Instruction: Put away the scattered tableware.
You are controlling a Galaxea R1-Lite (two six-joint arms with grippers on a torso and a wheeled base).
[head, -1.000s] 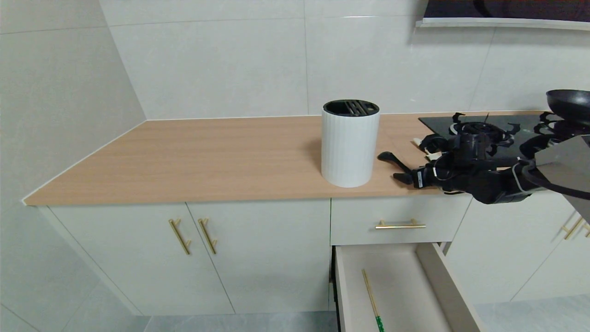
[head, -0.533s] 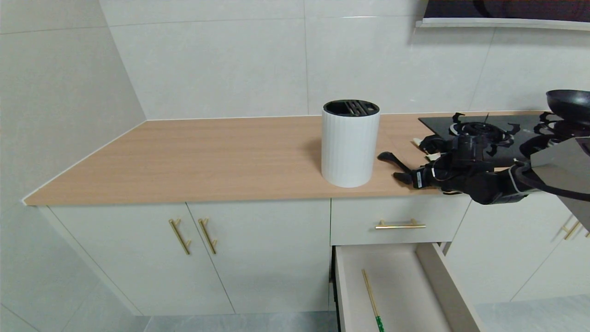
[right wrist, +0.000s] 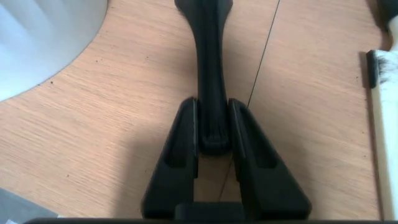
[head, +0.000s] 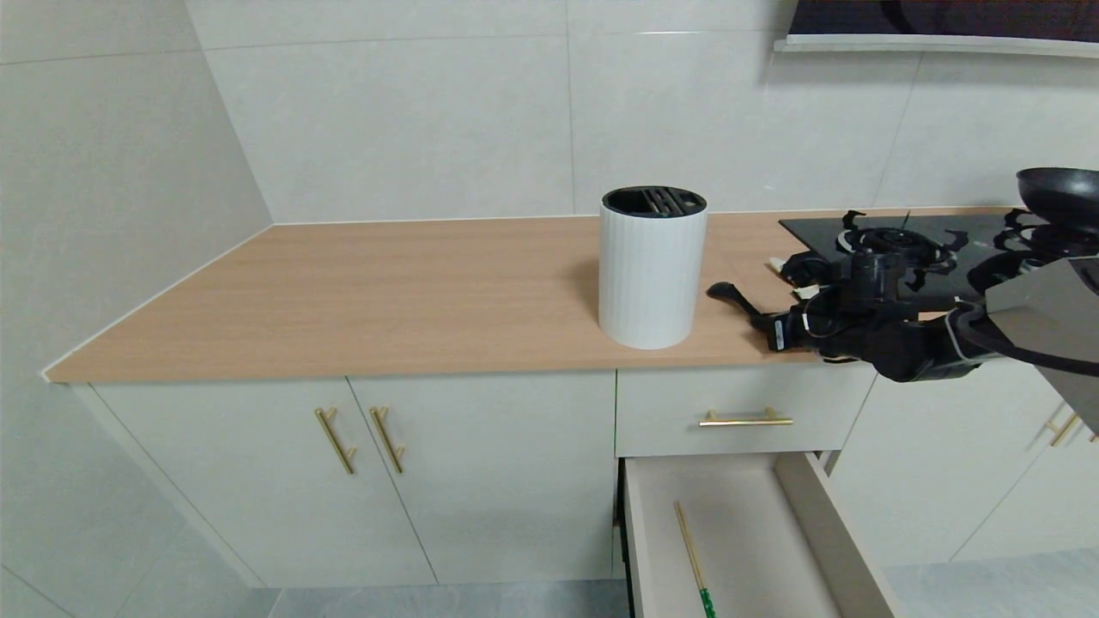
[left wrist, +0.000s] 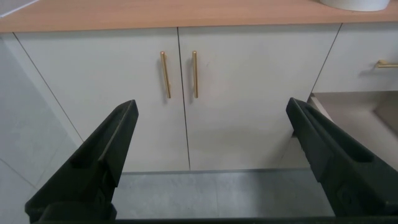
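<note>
Item: black utensil point(head: 730, 296), on or just above the worktop point(head: 412, 292) (unclear which), at 3 o'clock of white holder point(head: 652, 270). Likely light, rigid, smooth; the slim handle may swivel. Right pincer point(right wrist: 213, 118) clenched on the handle's end. Left pincer point(left wrist: 210, 109) spread wide, unladen.

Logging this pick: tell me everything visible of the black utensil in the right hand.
The black utensil is slim, matte and plastic-looking, its narrow stem broadening toward the far end. The right hand is shut on its near end, a finger on either side. It stretches over the wooden countertop beside the white holder, not touching it. Whether it rests on the wood or is lifted, I cannot tell.
</note>
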